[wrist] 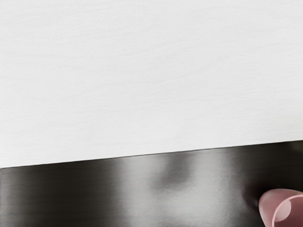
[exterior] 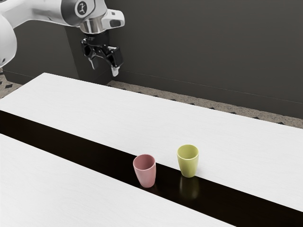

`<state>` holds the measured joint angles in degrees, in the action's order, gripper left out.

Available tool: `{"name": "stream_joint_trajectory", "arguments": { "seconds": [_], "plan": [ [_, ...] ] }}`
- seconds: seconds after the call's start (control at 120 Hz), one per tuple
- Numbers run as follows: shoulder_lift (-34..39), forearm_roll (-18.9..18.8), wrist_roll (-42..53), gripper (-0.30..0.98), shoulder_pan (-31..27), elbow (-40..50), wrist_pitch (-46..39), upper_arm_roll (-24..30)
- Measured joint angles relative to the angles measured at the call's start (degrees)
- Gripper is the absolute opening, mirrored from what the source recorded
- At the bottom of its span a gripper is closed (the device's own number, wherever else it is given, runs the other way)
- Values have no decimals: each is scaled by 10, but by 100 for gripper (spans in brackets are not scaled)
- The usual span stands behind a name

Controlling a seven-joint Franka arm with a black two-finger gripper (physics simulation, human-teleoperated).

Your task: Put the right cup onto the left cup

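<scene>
Nothing's stacked: your tool hangs wide, empty; pink cup and yellow-green cup stand apart, grasp and placement all ahead!

Table bears 1 pink cup, 1 yellow cup.

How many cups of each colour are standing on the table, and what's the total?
Pink cup: 1
Yellow-green cup: 1
Total: 2
</scene>
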<state>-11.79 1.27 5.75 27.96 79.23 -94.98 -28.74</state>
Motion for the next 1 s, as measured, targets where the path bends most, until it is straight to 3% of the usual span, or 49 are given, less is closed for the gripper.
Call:
{"name": "stream_joint_trajectory", "arguments": {
  "seconds": [0.2,0.308,0.442,0.7,0.85,1.0],
  "plan": [
    [-32,0,-10,67,-6,-4,-9,11],
    [-95,19,-20,67,-76,-37,-36,84],
    [-175,27,-44,67,-102,-104,-58,141],
    [-262,32,-104,67,-105,-130,-89,179],
    [-339,33,-133,67,-97,-214,-105,221],
    [-354,33,-159,67,-75,-226,-116,257]
  ]
}}
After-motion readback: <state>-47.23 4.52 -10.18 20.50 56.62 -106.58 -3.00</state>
